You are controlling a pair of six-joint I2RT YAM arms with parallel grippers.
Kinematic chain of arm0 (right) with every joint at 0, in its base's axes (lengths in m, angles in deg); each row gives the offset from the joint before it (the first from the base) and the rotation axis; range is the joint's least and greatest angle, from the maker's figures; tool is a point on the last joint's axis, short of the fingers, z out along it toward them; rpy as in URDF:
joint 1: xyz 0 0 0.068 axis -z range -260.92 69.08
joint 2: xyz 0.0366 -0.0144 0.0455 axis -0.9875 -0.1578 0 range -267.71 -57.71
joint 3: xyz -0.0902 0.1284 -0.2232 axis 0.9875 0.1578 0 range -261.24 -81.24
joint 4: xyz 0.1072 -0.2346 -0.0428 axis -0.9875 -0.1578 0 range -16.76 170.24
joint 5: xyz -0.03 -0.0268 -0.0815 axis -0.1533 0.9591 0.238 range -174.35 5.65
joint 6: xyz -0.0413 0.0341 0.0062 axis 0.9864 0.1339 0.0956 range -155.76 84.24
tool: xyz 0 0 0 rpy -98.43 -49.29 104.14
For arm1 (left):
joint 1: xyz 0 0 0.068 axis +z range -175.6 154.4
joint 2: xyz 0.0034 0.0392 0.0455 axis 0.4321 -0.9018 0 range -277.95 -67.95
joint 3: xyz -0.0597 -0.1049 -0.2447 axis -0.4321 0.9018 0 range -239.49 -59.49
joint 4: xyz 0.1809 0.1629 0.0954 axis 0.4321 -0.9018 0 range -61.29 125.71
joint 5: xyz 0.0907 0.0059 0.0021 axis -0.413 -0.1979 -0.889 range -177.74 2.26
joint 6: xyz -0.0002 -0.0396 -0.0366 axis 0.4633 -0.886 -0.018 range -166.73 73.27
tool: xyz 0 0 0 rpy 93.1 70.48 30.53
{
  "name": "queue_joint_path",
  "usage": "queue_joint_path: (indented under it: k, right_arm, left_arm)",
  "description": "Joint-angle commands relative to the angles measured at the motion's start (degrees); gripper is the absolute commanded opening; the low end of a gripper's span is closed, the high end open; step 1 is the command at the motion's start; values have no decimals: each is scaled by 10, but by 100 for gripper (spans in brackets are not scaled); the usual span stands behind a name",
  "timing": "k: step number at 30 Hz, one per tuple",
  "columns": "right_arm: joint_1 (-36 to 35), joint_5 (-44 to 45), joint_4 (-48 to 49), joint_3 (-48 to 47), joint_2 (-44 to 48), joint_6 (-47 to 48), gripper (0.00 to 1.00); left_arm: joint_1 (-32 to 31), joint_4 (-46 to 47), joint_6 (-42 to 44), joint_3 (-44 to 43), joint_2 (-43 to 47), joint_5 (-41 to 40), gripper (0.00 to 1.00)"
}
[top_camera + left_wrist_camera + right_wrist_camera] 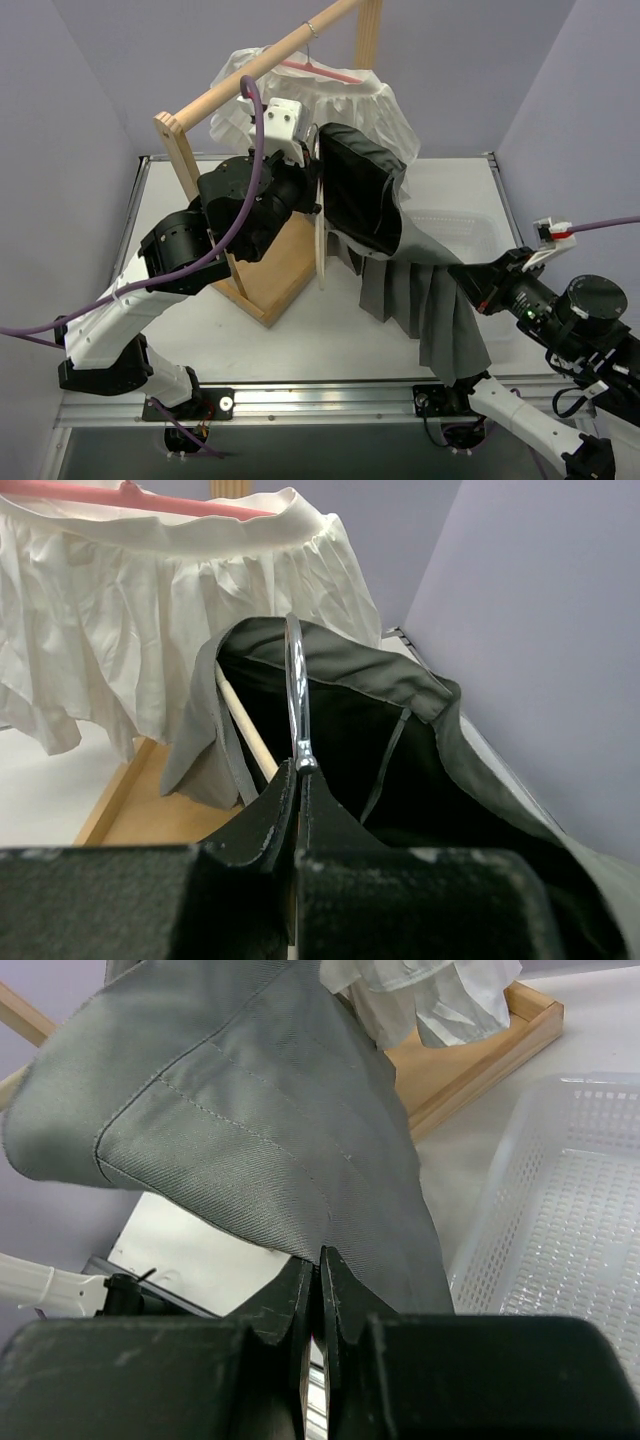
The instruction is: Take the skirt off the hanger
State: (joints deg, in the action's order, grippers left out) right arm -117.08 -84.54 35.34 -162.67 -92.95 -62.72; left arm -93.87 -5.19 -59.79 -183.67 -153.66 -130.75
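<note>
- A wooden rack point(275, 285) is stood on the bench point(320, 350) at the left, with its rail point(260, 65) slanting up towards the far right
- A white skirt point(375, 110) is hung from that rail on a pink hanger point(320, 70), at the far side
- The left fingers point(290, 790) are shut tight on the metal hook point(294, 680) of a cream hanger point(245, 730), which is held nearer than the rail and below it
- The grey skirt point(365, 200) is found in the middle, its waistband wrapped round the cream hanger and its pleated cloth drawn down to the right above the bench
- The right fingers point(308, 1280) are closed with no gap on an edge of the grey cloth
- A white plastic basket point(570, 1220) is set on the bench at the right, just beyond the skirt
</note>
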Motion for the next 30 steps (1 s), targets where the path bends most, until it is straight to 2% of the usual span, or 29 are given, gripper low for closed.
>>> queue_joint_path:
  k: [1,15,20,24,30]
  right_arm:
    - [-6,12,70,18,-32,7,0]
    - [-5,23,206,34,-171,8,0]
    - [-3,47,232,10,-229,14,0]
    - [12,80,220,-53,-264,44,0]
    - [64,95,172,-237,-317,80,0]
  left_arm:
    - [2,18,2,-27,27,14,2]
    - [-13,15,-65,-39,48,159,2]
    - [-13,12,-76,-39,66,174,2]
    - [-13,-10,-63,-25,84,139,2]
    - [-13,-40,-54,26,97,109,2]
